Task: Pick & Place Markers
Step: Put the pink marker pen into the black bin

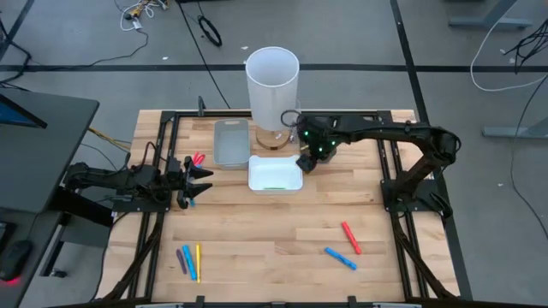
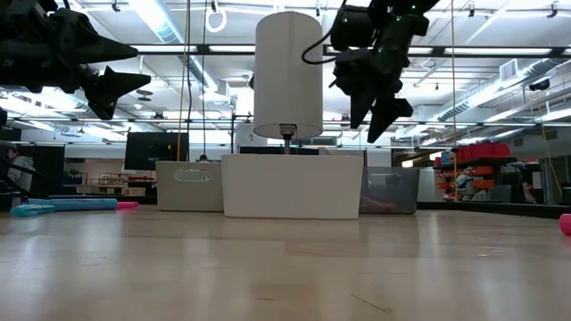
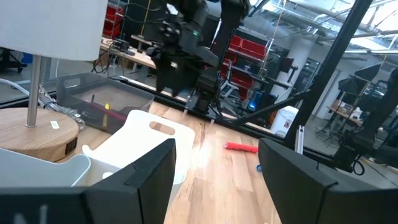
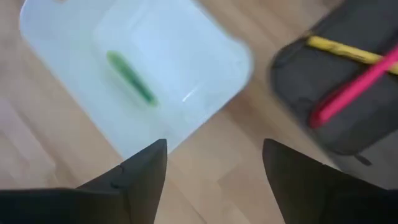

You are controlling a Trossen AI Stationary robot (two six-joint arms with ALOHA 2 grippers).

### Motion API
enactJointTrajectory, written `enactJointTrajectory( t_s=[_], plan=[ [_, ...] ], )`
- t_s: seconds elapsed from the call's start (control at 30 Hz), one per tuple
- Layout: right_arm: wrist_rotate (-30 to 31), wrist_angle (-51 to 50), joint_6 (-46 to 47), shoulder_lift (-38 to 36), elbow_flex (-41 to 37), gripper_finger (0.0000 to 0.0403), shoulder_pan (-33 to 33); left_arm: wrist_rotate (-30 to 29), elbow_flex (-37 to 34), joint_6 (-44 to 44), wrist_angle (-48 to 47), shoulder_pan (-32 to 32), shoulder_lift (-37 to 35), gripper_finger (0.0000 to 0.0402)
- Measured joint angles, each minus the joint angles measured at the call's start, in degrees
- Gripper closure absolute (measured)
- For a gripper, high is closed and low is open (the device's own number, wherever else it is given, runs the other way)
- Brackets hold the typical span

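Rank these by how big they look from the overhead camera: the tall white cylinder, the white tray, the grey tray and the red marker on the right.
1. Tall white cylinder, though it rises toward the camera, which inflates it.
2. White rectangular tray and grey translucent tray: too alike to rank.
3. Red marker, smallest.

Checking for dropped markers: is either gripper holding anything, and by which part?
Nothing is held: the left gripper and right gripper are both open and empty.

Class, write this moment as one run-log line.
left end effector: open, empty, left side | right end effector: open, empty, beside white tray | green marker: in white tray
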Motion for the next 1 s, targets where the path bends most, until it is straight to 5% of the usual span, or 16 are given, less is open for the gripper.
enactJointTrajectory(
  t_s=[1.0],
  plan=[
    [0.18, -1.14, 0.15, 0.04, 0.00, 0.0140, 30.43, -0.01, -0.02, 0.02, 0.00, 0.02, 0.00, 0.0168]
  ],
)
